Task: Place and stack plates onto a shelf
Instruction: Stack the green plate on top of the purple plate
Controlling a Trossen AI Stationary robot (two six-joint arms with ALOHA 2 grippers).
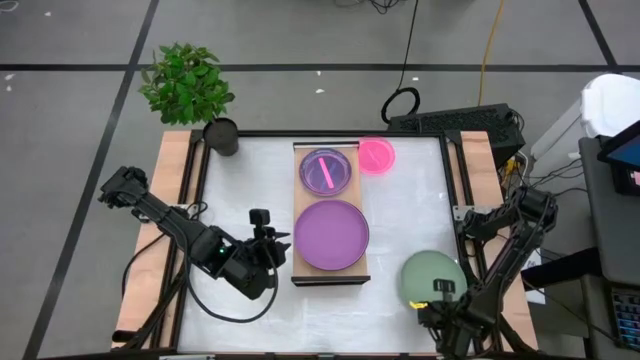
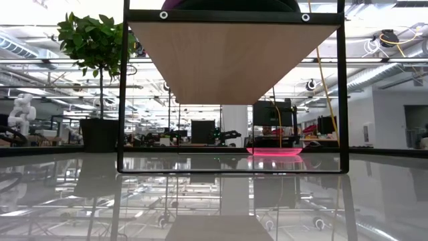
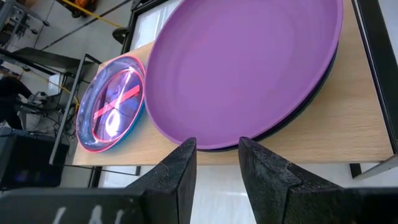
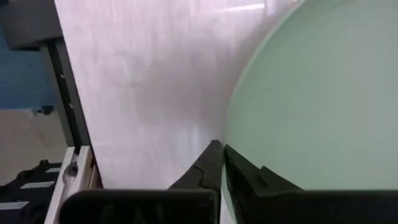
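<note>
The shelf (image 1: 300,215) is a light-wood board on a black frame; its underside (image 2: 234,60) fills the low view. On it rest a large purple plate (image 1: 331,235) topping darker plates (image 3: 311,102), and a translucent cyan stack (image 1: 326,171) with pink showing through. A pink plate (image 1: 377,155) lies on the table beside the shelf's far end. My left gripper (image 1: 277,240) hovers open at the shelf's left edge, its fingers (image 3: 180,168) just short of the purple plate's rim. My right gripper (image 1: 440,290) is shut on the sage-green plate (image 1: 432,272) near the table's near right corner. My right gripper pinches the sage-green plate's rim (image 4: 233,146) on its near side between its two fingers. The fingers (image 4: 211,162) come down from above, nearly upright, one on each side of the rim. Whether the plate is clear of the table, I cannot tell.
A potted plant (image 1: 190,85) in a small black pot (image 1: 221,136) stands at the table's far left corner. Wooden side rails (image 1: 150,270) run along both sides. White tabletop (image 1: 410,215) lies open between the shelf and the right rail.
</note>
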